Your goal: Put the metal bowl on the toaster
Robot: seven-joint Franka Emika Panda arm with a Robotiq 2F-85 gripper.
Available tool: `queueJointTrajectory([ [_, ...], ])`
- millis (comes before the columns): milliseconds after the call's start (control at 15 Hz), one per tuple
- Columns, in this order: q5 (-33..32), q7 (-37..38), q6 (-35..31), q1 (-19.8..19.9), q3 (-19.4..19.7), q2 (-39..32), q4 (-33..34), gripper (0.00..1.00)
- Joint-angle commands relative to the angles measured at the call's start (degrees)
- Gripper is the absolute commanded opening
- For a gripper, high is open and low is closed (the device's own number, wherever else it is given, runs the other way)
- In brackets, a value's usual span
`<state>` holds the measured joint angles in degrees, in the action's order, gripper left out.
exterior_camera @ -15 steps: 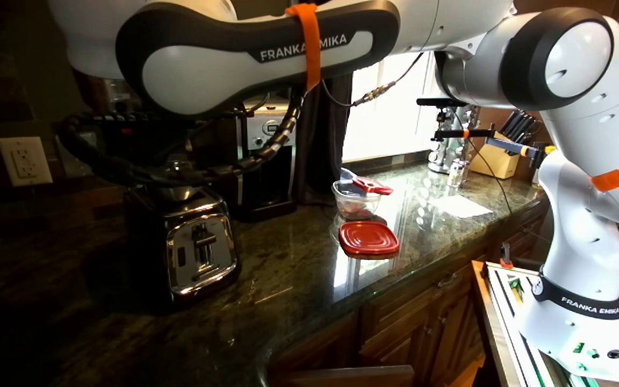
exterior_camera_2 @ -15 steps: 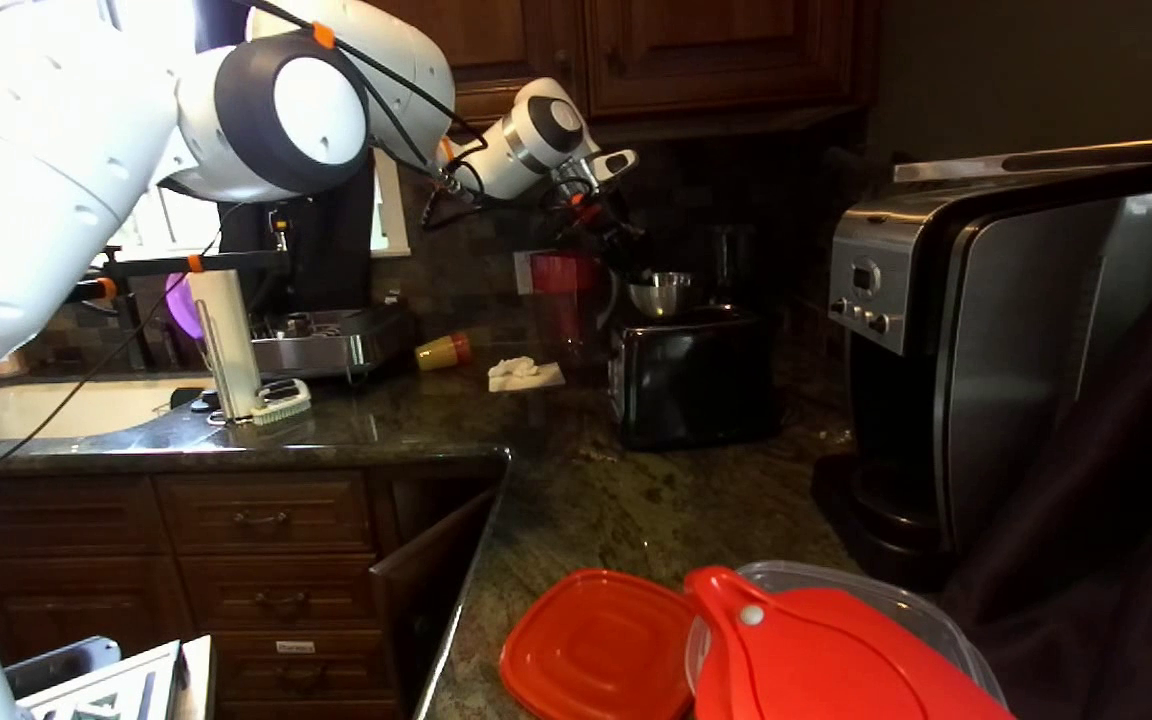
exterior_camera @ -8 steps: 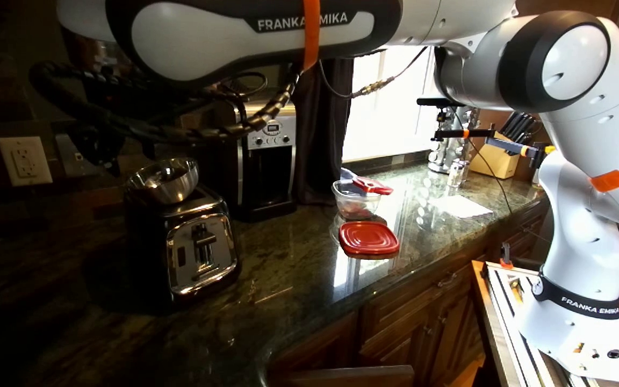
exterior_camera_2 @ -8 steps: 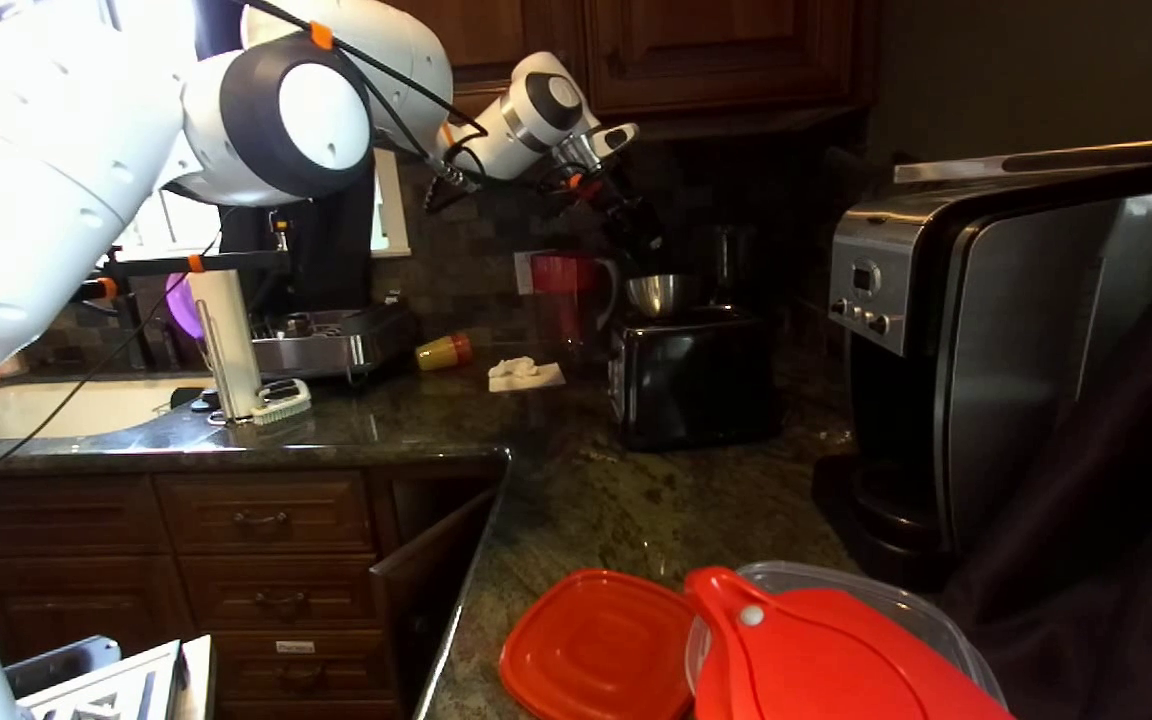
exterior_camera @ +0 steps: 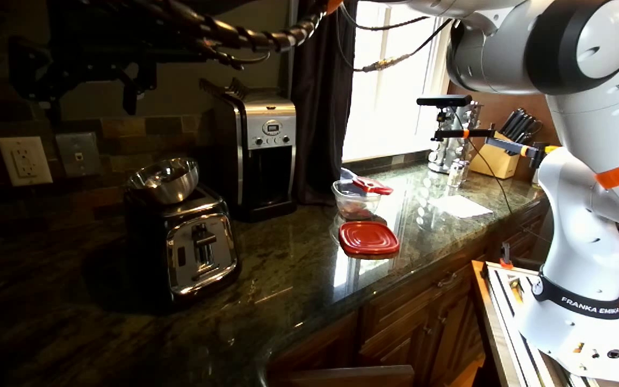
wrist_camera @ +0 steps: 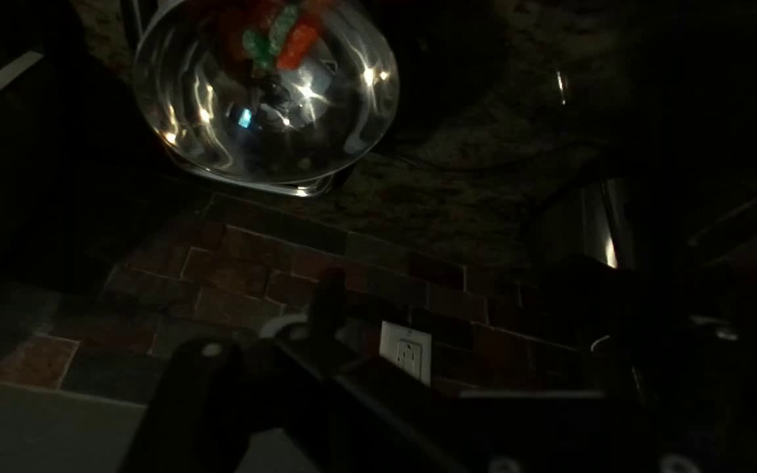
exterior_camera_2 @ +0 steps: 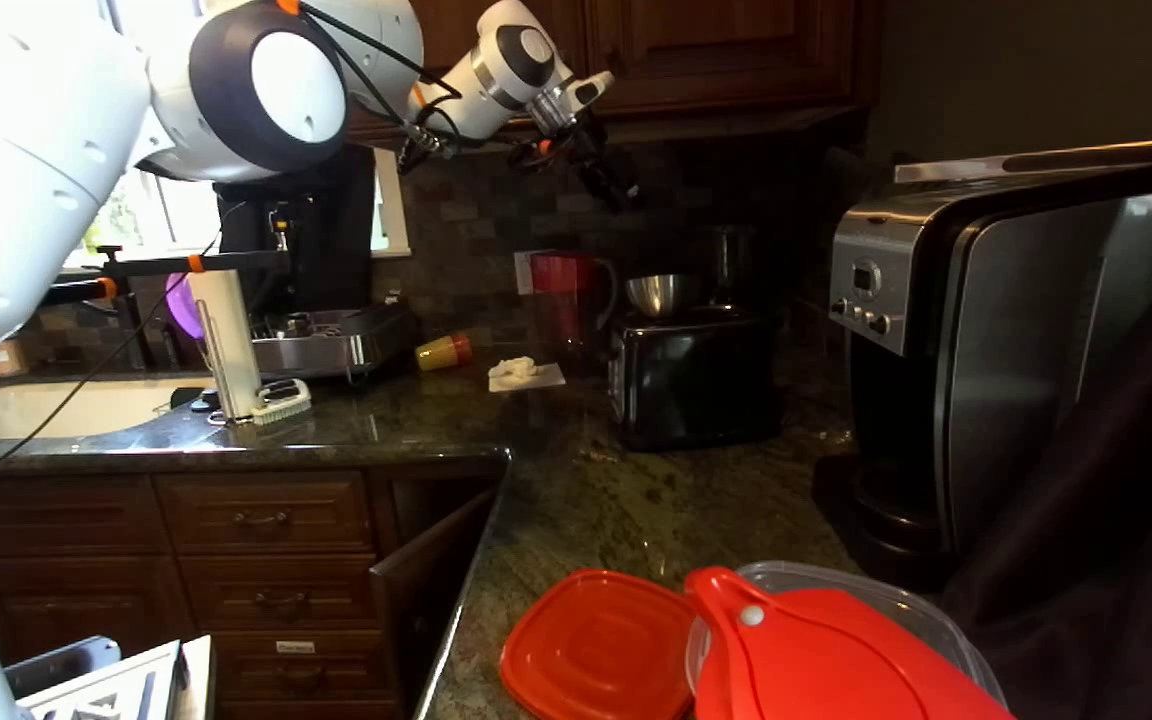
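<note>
The small, round, shallow, shiny silver metal bowl (exterior_camera: 167,181) sits on top of the boxy chrome-and-black toaster (exterior_camera: 188,250), mouth upward; both exterior views show it there. My jaws stand spread apart, and in an exterior view the wall (exterior_camera: 175,91) shows through the gap between them. They are higher than the bowl and well apart from it, at the end of my white-and-black arm (exterior_camera_2: 501,70). In the wrist view I look down into the bowl's bright inside, where patches of green and orange-red (wrist_camera: 299,45) show; whether these are contents or reflections, I cannot tell. A strip of the toaster's metal edge shows just past the bowl's rim. My jaws are dark and blurred there.

A dark, polished stone countertop (exterior_camera: 282,285) carries the toaster. Near it stands a taller black-and-silver coffee maker (exterior_camera: 269,156). Further along are a clear plastic container (exterior_camera: 356,207) with a bright red plastic piece (exterior_camera: 373,186) lying aslant across it and, just beside, a flat, round-cornered red lid (exterior_camera: 368,238). In an exterior view I also see a red, handled pitcher (exterior_camera_2: 564,295) near the toaster, a yellow-and-red cup (exterior_camera_2: 443,352) lying on its side, and a white sheet (exterior_camera_2: 541,380) bearing something white and crumpled (exterior_camera_2: 513,368). A tall, pale roll (exterior_camera_2: 226,340) stands near the sink (exterior_camera_2: 56,412).
</note>
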<state>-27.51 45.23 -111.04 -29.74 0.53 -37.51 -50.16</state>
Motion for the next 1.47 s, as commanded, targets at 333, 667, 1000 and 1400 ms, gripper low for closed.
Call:
queueJointTrajectory([
  [333, -0.1, 2.2, -0.5, -0.2, -0.1, 1.7, -2.0, 1.0],
  [667, -0.1, 1.7, -0.5, -0.6, -0.2, 1.3, -2.0, 1.0],
  [1000, 0.5, 1.1, 1.0, 2.3, 1.1, 5.0, -6.2, 1.0],
  [1400, 0.0, 3.8, 1.4, 5.2, 3.0, 5.5, -6.5, 1.0],
])
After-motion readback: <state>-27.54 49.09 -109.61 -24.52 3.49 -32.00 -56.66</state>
